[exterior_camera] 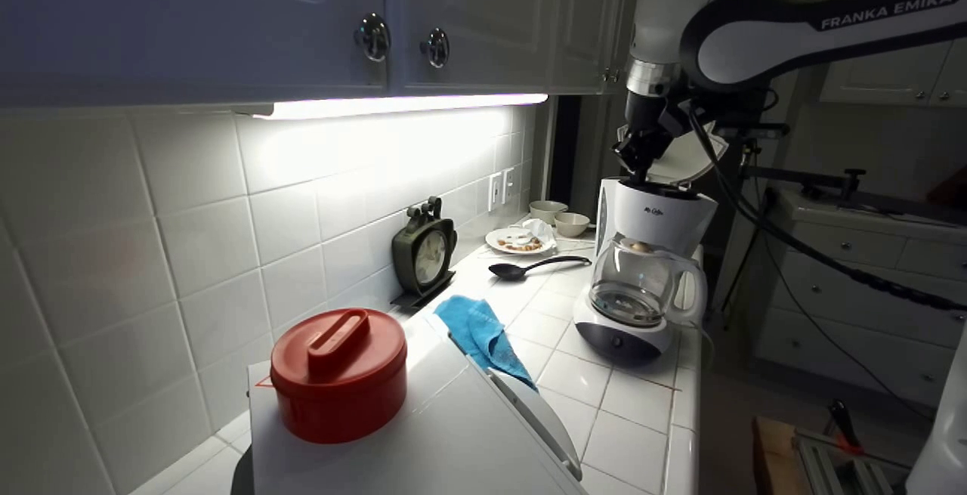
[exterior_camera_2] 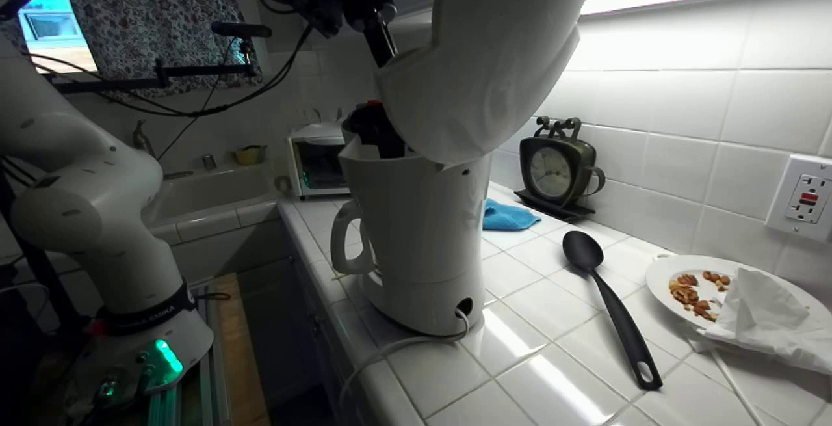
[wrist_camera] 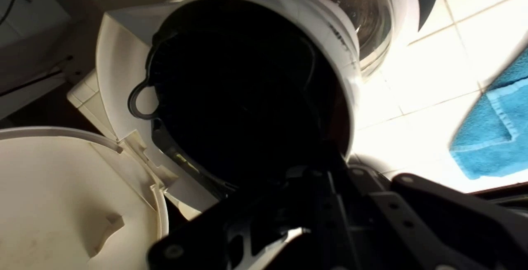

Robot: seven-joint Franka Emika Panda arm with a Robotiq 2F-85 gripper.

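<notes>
One gripper (exterior_camera: 640,174) in an exterior view: points down at the open top of the white coffee maker (exterior_camera: 657,215), far right on counter (exterior_camera: 631,427). In an exterior view, raised lid (exterior_camera_2: 494,62) hides the gripper's lower end. Wrist view: dark filter basket (wrist_camera: 206,84), loop handle (wrist_camera: 132,102) left; too dark to tell finger gap, contact or hold.

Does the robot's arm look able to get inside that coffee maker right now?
Probably yes: the coffee maker has its lid raised, and the gripper hangs at the open top, though the inside is too dark to judge.
</notes>
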